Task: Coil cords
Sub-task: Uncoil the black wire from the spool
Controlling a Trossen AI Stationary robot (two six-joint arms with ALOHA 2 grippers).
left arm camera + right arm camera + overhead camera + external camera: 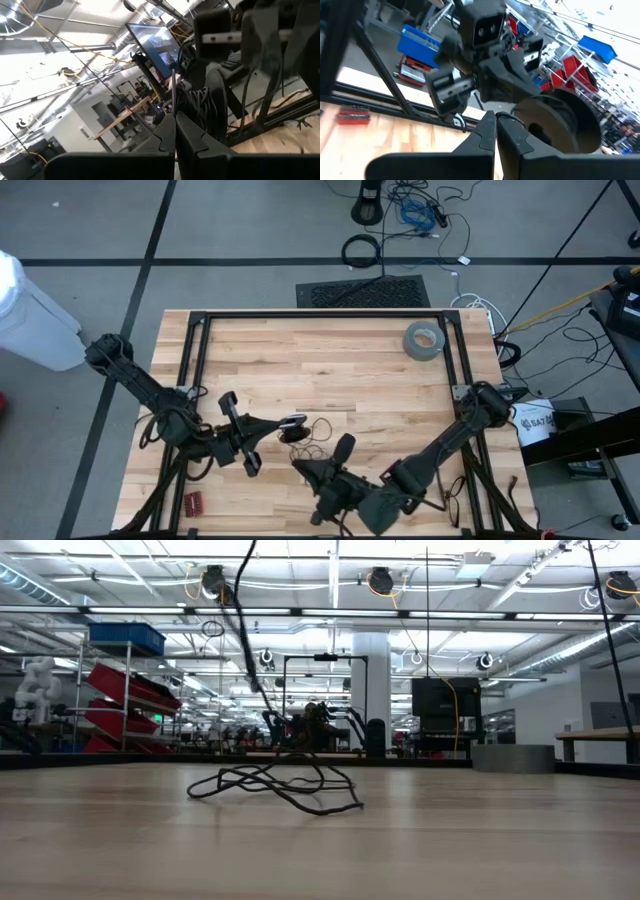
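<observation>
The cords (318, 438), one very thin black wire, lay in a loose tangle on the near middle of the wooden bench (320, 360), between the two arms, and part of the wire rose off the wood. In the low view the tangle (275, 785) sprawled flat in open loops while a single strand climbed steeply out of the top of the picture, which suggested that one arm had lifted it to draw the slack clear for winding. The left end effector (293, 421) reached in from the left, well above the tangle, and its fingers (175, 132) were pressed together with the rim of a black spool standing up from between the tips, so it appeared to be pinching the spool. The right end effector (345, 446) came in from the near right and pointed toward the same heap; its fingers (492, 132) were also pressed together, and a fine loop of wire curved off right at their tips, though whether it truly held the wire could not be told. Both tips held well above the heap looked like the set-up for passing the wire around into a coil, which had not formed yet. A grey tape roll (423, 340) sat well apart at the far right of the bench. Beyond lay a bright workshop with red and blue bins on shelving (125, 690), ceiling lights, and more cabling on the floor.
</observation>
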